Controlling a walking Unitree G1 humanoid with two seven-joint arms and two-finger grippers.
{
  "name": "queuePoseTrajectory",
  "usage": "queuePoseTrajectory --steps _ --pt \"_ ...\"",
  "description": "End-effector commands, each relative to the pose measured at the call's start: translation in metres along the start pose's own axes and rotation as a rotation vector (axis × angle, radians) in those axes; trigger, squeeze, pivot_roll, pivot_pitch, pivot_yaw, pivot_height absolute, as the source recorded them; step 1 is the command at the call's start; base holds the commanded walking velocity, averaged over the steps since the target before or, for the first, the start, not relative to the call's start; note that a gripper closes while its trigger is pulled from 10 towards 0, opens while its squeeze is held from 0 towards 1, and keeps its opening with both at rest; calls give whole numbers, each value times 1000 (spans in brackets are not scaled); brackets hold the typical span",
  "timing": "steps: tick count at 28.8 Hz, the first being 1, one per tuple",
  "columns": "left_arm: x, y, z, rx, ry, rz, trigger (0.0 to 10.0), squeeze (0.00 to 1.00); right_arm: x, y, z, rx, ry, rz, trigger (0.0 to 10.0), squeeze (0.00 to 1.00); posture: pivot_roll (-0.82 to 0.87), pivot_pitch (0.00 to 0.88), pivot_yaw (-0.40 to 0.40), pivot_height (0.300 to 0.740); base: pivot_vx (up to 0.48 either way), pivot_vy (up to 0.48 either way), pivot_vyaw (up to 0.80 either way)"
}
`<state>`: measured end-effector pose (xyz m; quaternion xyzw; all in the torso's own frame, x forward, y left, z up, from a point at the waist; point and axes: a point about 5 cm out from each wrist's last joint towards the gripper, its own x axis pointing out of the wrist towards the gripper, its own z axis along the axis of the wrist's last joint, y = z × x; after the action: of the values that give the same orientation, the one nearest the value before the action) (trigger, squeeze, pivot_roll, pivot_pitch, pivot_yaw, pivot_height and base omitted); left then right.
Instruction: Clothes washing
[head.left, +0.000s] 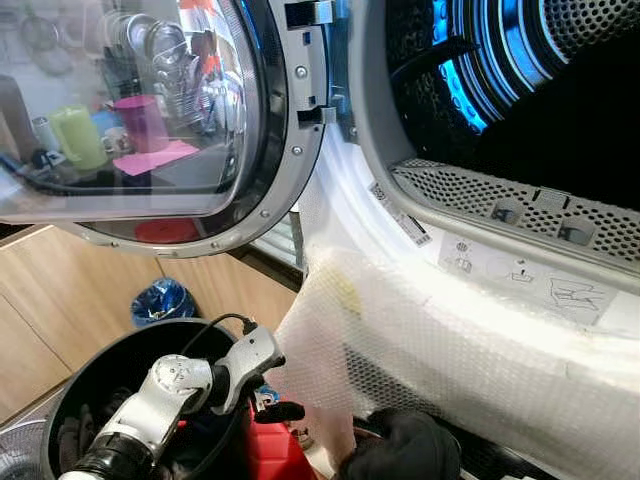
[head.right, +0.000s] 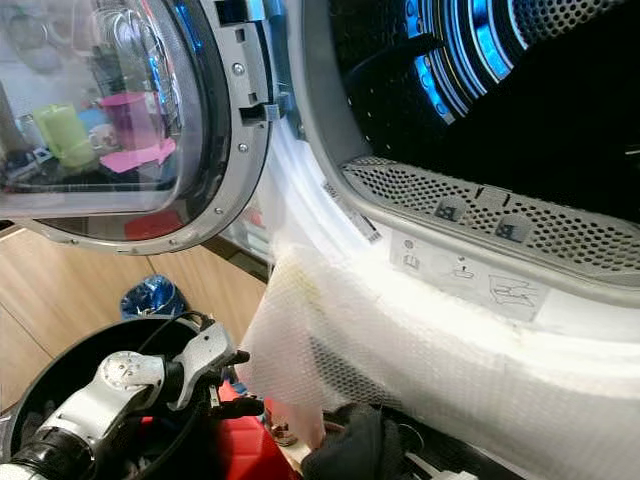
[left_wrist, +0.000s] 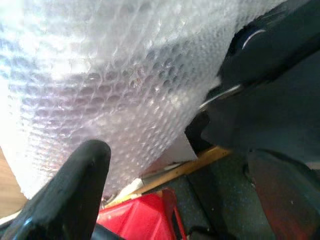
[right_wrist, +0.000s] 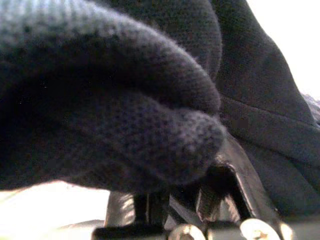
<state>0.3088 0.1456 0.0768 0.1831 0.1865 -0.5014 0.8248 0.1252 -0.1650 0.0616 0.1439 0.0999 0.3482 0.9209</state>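
The dark garment (head.left: 400, 445) you are after sits bunched low down, just under the front lip of the washing machine (head.left: 520, 270), close to the red object (head.left: 270, 450). In the right wrist view the same dark knit cloth (right_wrist: 115, 100) lies pressed right against the camera, so you cannot tell from it whether the right claw is clenched or released.

Your left gripper (head.left: 275, 405) reaches out over the black basket (head.left: 100, 370), its tip just beside the hanging sheet of bubble wrap (head.left: 330, 340). In the left wrist view the fingers (left_wrist: 75, 190) stand apart, released, with nothing between them, and the bubble wrap (left_wrist: 115, 85) fills the space just ahead of them.

That bubble wrap drapes over the white front edge of the machine and hangs down between your left gripper and the garment. Above it the drum (head.left: 520, 80) is open and dark inside, with blue light along its rim and a perforated grey strip below the opening. The round glass door (head.left: 140, 110) is swung wide to your left, mirroring cups and kitchen things.

The cabinet front under the door is light wood. A crumpled blue bag (head.left: 160, 300) lies in front of it, near the basket's far rim.
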Motion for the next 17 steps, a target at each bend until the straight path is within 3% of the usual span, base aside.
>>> queuePoseTrajectory --steps 1,3,5,9,11,12,14,17 --pt "-1 4 2 29 13 4 10000 0 5 12 24 -40 -82 56 0 0 34 0 104 740 0 0 0" --pt "-1 4 2 28 13 2 10000 0 4 11 34 -40 -106 35 0 0 23 0 111 740 0 0 0" --pt "3 3 2 45 20 -3 10000 0 7 8 86 -134 -261 -3 0 0 20 0 110 740 0 0 0" --pt "7 2 4 49 7 -16 10000 0 14 7 130 -219 -411 -13 0 0 16 0 105 740 0 0 0" --pt "11 0 6 55 2 -32 10000 0 19 26 163 -289 -521 114 0 0 22 0 99 740 0 0 0" --pt "11 0 6 55 2 -32 10000 0 19 26 163 -289 -521 114 0 0 22 0 99 740 0 0 0" --pt "13 -1 6 61 -2 -37 10000 0 25 41 189 -347 -573 244 0 0 29 0 94 740 0 0 0" --pt "14 -1 6 62 -2 -40 10000 0 27 44 204 -384 -604 286 0 0 31 0 89 740 0 0 0"
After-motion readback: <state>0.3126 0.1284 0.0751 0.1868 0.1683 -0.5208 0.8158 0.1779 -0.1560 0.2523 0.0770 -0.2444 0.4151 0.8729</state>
